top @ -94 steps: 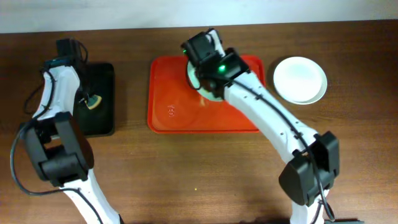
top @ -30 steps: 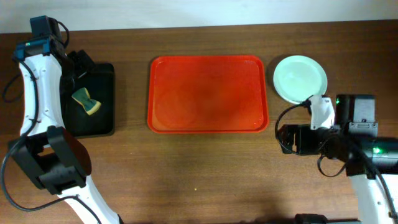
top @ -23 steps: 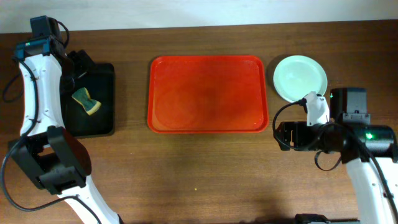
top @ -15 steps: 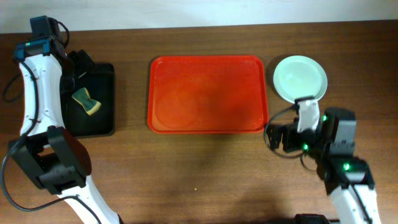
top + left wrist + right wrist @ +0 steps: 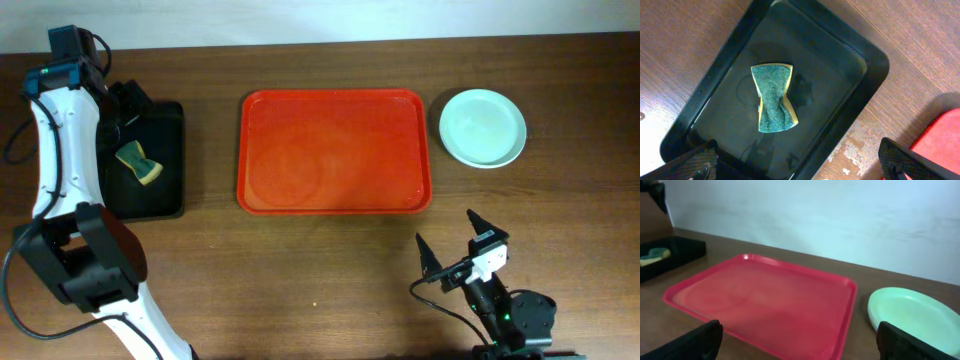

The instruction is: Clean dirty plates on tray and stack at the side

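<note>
Overhead: big red rectangular plastic tray [image 5: 335,150] is bare now, and the round shallow plates [image 5: 483,127] sit stacked on the bench [image 5: 300,270] just right of it, mint one on top. Meanwhile the right end effector [image 5: 444,227] has pulled back to the near edge, spread, holding nothing. Left wrist: left end effector [image 5: 797,165] spread above the green-yellow sponge [image 5: 772,97] in the small black tray [image 5: 860,55]. Right wrist: same story, so the job looks done.

The black fingers [image 5: 694,342] stand wide apart at the lower corners. Ahead between them lies the large red rectangular plastic tray [image 5: 765,300]. Beyond the right finger, a stack of pale mint round plates [image 5: 915,315] rests on the brown wooden worktop [image 5: 875,272], just beside the tray.
</note>
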Controlling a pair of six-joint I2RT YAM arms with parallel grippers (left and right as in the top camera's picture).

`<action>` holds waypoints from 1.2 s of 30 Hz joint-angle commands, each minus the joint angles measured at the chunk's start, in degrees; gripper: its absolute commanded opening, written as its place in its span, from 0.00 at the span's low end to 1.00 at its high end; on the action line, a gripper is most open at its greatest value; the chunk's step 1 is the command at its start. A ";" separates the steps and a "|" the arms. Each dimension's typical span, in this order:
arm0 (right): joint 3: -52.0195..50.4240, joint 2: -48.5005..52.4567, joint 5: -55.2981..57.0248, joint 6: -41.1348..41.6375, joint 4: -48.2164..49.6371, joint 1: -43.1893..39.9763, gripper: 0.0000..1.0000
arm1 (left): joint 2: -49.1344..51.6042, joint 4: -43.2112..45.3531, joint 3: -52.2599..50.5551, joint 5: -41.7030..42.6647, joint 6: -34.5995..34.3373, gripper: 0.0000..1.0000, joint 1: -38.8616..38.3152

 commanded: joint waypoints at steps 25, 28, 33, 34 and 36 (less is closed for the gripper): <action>-0.52 -0.61 21.49 4.81 -1.95 0.61 0.99 | -0.81 -0.07 0.50 -0.04 0.48 0.99 0.26; -0.52 -0.61 21.49 4.81 -1.95 0.61 0.99 | -0.81 -0.07 0.50 -0.04 0.48 0.99 0.26; -0.52 -0.61 21.49 4.81 -1.95 0.61 0.99 | -0.81 -0.09 0.50 -0.07 0.48 0.99 0.26; -0.52 -0.61 21.49 4.81 -1.95 0.61 0.99 | -0.81 -0.81 0.50 -0.24 0.50 0.99 0.26; -0.52 -0.61 21.49 4.81 -1.95 0.61 0.99 | -0.81 -1.36 0.44 -0.17 0.48 0.99 0.31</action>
